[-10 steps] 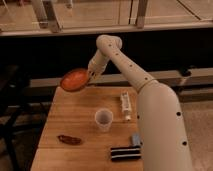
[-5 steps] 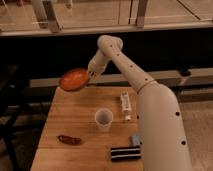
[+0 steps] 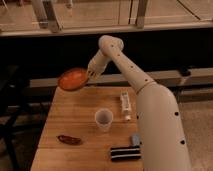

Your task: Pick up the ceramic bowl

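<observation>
A dim room is recorded, with a railing and glass panels across the background and a dark band beneath them. A wooden table [image 3: 75,122] occupies the lower left of the camera view. The white arm [image 3: 135,80] is extended from the lower right, up over the table, and bent back down towards the table's far edge.

The gripper [image 3: 90,75] is located at the end of that arm, above the far edge of the table. It is observed clamped on the rim of the ceramic bowl [image 3: 73,79], which is held just to the left of the gripper. The bowl is tilted, with its orange-red inside turned partly towards the camera, and is raised clear of the table surface.

Below the gripper and nearer the camera, a translucent cup [image 3: 103,119] is noted standing upright on the table. To the right of the cup, a white tube [image 3: 125,105] is seen lying on the wood. A dark red elongated object [image 3: 69,139] is recorded well below the gripper, towards the table's left side. A dark striped packet [image 3: 124,153] lies at the near edge, with a small pale blue item [image 3: 135,139] just beyond it. All of these are well apart from the gripper.
</observation>
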Action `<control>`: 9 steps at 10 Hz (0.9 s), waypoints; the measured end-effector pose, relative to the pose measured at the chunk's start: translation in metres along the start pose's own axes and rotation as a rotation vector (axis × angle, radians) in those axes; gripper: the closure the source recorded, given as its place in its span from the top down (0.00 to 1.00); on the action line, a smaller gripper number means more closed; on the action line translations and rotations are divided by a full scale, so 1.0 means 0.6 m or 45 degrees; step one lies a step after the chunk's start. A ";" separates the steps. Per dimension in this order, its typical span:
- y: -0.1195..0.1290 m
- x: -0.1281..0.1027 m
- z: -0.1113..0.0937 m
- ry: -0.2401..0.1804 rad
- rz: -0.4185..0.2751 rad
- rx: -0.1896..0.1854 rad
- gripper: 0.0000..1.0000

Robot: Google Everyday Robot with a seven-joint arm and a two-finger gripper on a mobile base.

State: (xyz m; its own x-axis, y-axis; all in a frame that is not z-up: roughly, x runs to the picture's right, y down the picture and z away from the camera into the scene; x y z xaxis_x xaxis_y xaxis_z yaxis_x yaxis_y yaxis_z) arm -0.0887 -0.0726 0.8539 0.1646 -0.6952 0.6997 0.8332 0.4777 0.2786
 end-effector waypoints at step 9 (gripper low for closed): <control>-0.010 0.003 0.004 -0.017 -0.036 0.068 0.00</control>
State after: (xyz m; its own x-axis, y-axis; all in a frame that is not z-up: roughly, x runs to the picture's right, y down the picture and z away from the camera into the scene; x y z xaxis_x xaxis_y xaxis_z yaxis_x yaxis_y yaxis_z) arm -0.0950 -0.0753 0.8549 0.1339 -0.7020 0.6995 0.8079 0.4861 0.3332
